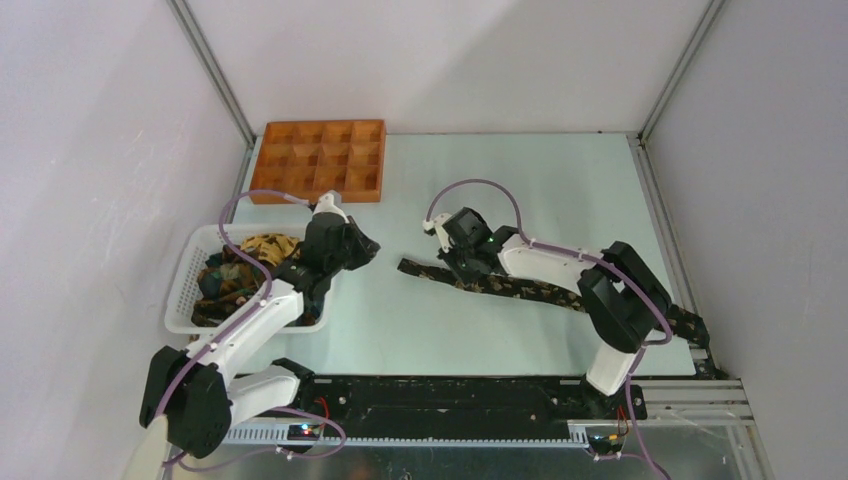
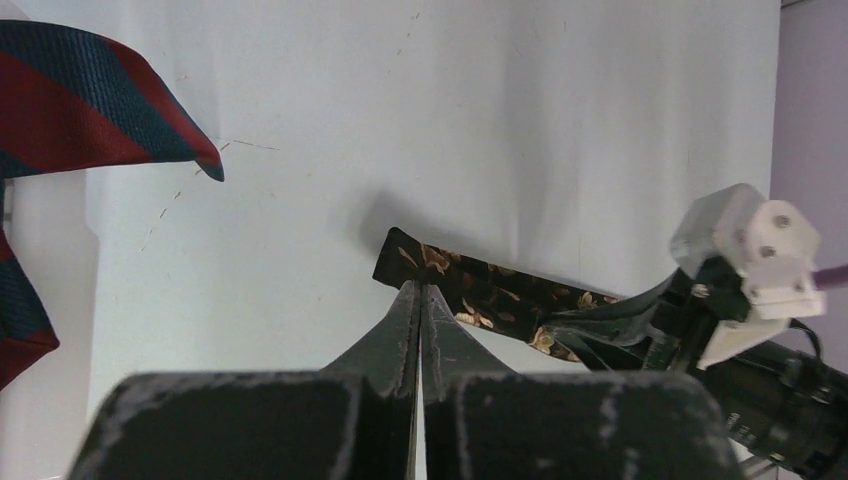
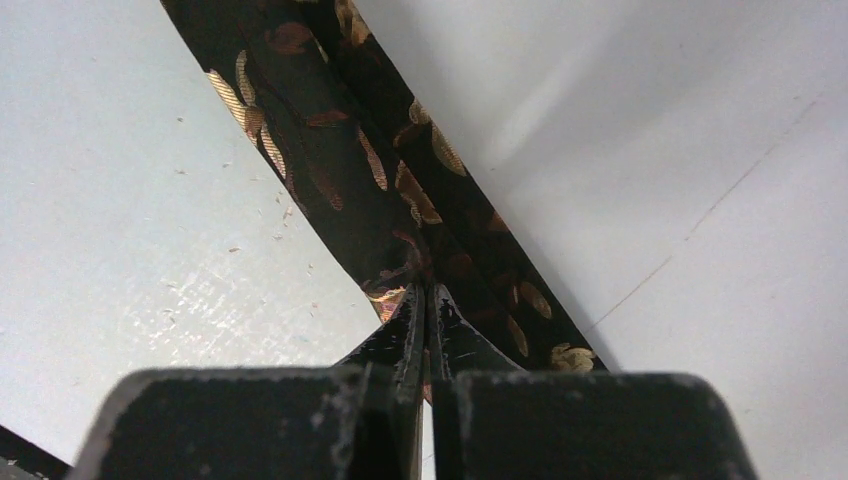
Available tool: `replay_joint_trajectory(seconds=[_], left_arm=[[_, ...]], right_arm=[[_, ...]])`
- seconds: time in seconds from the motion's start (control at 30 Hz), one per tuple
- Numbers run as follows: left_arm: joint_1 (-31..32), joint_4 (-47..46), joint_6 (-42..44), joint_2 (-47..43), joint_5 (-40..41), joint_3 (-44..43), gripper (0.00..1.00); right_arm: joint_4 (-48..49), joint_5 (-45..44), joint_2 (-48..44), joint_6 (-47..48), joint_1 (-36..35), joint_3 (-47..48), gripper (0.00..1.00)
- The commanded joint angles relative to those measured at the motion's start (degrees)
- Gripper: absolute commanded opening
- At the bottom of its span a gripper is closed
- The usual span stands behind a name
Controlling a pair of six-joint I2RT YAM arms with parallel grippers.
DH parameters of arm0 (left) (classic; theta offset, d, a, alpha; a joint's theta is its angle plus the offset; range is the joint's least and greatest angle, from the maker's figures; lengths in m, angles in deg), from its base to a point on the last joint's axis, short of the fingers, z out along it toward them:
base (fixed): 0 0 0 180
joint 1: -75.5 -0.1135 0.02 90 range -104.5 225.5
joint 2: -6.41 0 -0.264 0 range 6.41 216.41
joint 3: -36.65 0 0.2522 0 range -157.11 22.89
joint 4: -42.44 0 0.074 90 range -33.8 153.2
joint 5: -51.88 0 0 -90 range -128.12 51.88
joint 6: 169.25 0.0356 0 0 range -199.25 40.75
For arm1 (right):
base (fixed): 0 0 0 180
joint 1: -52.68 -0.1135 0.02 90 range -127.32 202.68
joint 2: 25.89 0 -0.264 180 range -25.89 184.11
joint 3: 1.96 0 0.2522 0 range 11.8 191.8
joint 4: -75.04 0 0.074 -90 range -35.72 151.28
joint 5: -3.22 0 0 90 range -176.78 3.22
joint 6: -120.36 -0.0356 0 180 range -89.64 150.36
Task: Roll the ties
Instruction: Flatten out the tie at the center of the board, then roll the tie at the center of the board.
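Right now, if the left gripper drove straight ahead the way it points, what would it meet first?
Probably the end of the leafy tie on the table, just ahead of the shut left gripper; its height above the cloth is unclear.

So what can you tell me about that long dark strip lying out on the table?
It is a necktie: a long, narrow band of soft-looking dark fabric printed with gold and brown leaves. It lies stretched out flat on the table, slanting from mid-table toward the near right corner. The right gripper is shut on it near its mid-table end.
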Motion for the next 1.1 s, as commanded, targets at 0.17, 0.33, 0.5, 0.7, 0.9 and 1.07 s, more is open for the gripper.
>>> replay_joint_trajectory(seconds=[0.17, 0.33, 0.5, 0.7, 0.9, 1.07], left_arm=[[-0.5, -1.9, -0.6, 0.8, -1.4, -1.2, 0.00], [-0.6, -2.0, -0.7, 1.2, -1.6, -1.3, 0.00], [-0.6, -2.1, -1.1, 1.4, -1.9, -1.3, 0.00], [-0.7, -2.1, -1.1, 1.4, -1.6, -1.0, 0.00], [-0.7, -2.1, -0.9, 1.5, -1.6, -1.0, 0.00], [-0.9, -2.4, -0.7, 1.7, -1.6, -0.7, 0.01]], right_arm=[[0.3, -3.9, -3.1, 2.6, -0.2, 3.1, 0.00], [1.4, -5.3, -0.8, 3.9, -0.1, 3.5, 0.00], [2.3, -6.1, 1.4, 5.1, 0.2, 4.2, 0.00], [2.7, -6.0, 3.7, 5.7, 0.5, 4.8, 0.00], [3.6, -6.4, 5.1, 6.1, 0.5, 5.0, 0.01], [3.1, -6.7, 5.1, 5.4, 0.5, 5.2, 0.35]])
